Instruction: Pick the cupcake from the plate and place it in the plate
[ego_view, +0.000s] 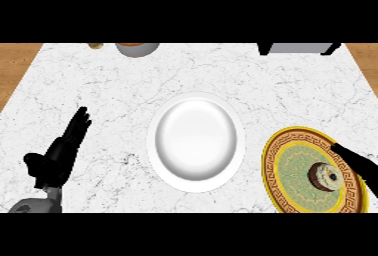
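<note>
A small cupcake (325, 176) with a brown rim and pale top sits on the yellow patterned plate (284, 172) at the lower right. A bare white plate (196, 142) lies in the middle of the marble counter. My right hand (358, 165) comes in from the right edge, its black fingers stretched straight over the patterned plate's right side, just right of the cupcake and not curled round it. My left hand (63, 150) rests open at the lower left, fingers pointing up, holding nothing.
At the counter's far edge stand a white bowl (137, 48) with something brown in it and a dark-legged grey object (299, 48). Wooden floor shows beyond the counter's left and right corners.
</note>
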